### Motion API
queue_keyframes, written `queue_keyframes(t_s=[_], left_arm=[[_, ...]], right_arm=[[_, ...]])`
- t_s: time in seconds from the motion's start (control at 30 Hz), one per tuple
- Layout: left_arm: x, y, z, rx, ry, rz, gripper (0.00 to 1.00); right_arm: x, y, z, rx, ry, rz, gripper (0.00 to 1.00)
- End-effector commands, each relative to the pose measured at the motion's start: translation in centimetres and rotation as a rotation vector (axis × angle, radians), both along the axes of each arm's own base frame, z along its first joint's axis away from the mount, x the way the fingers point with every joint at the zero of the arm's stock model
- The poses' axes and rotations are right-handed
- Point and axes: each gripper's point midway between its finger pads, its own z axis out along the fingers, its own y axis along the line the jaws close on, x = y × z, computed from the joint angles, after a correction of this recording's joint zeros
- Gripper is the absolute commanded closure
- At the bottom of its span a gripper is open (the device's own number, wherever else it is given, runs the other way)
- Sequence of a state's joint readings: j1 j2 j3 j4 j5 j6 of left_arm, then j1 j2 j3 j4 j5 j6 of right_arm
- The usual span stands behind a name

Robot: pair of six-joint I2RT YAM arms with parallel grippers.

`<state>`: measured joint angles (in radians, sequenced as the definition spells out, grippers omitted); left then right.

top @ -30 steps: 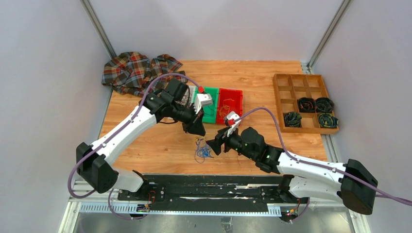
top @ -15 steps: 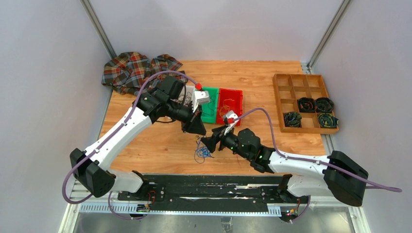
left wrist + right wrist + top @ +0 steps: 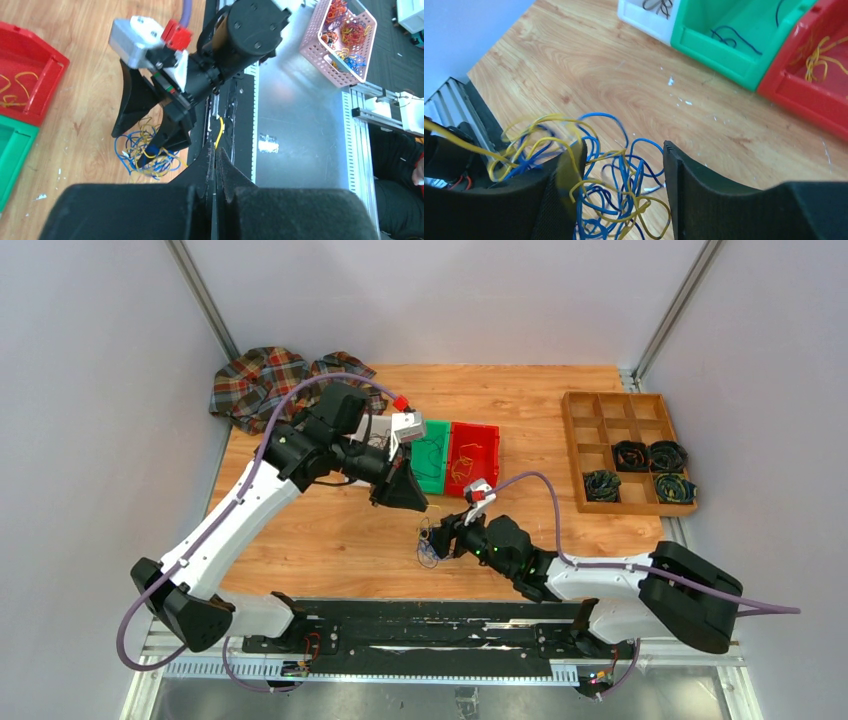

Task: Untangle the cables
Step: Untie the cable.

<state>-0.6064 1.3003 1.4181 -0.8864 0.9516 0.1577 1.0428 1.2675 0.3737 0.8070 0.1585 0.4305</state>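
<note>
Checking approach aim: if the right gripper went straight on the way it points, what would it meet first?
The right gripper would meet the cable clump first, strands lying between its open fingers, then probably the table.

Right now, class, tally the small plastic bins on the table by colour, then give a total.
White bin: 1
Green bin: 1
Red bin: 1
Total: 3

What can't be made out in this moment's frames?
Top view: single strands of the cables too small to trace; right gripper covers part.
Right wrist view: clump's near side cut off by the bottom edge, partly behind the right fingers.
Left wrist view: yellow strand vanishes between the shut left fingers; its end hidden.
</note>
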Motion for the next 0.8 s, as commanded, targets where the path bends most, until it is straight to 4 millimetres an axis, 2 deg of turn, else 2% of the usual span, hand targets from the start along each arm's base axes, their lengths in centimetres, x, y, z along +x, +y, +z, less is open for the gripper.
queue_keyframes(t_s=[0.0, 0.2, 0.37, 0.47, 0.57, 0.63, 0.73, 0.77], left_arm=[[-1.3, 0.1, 4.2, -0.081, -0.035, -0.028, 0.99], [0.7, 0.8, 7.8, -0.104, -0.15, 0.053, 0.99], [3.8, 2.5, 10.8, -0.094, -0.321, 0.17, 1.0], [5.7, 4.0, 12.7, -0.085, -0.43, 0.256, 1.0], [7.4, 5.7, 13.7, -0.045, -0.546, 0.339, 0.99], [8.8, 6.9, 13.9, -0.002, -0.611, 0.401, 1.0], [10.8, 8.7, 15.3, 0.02, -0.675, 0.522, 1.0], [11.0, 9.0, 15.3, 0.022, -0.678, 0.533, 1.0]], right_arm=[[-0.1, -1.1, -2.1, -0.016, 0.04, -0.056, 0.43], [-0.9, -3.8, -6.1, -0.118, 0.089, -0.09, 0.44], [-1.7, -5.9, -8.1, -0.194, 0.124, -0.116, 0.45], [-2.1, -7.0, -8.6, -0.209, 0.135, -0.128, 0.45], [-2.5, -8.0, -8.9, -0.23, 0.141, -0.138, 0.46], [-2.6, -8.5, -8.6, -0.23, 0.134, -0.144, 0.45], [-2.5, -9.1, -7.7, -0.245, 0.108, -0.15, 0.44], [-2.5, -9.3, -7.4, -0.25, 0.1, -0.151, 0.43]])
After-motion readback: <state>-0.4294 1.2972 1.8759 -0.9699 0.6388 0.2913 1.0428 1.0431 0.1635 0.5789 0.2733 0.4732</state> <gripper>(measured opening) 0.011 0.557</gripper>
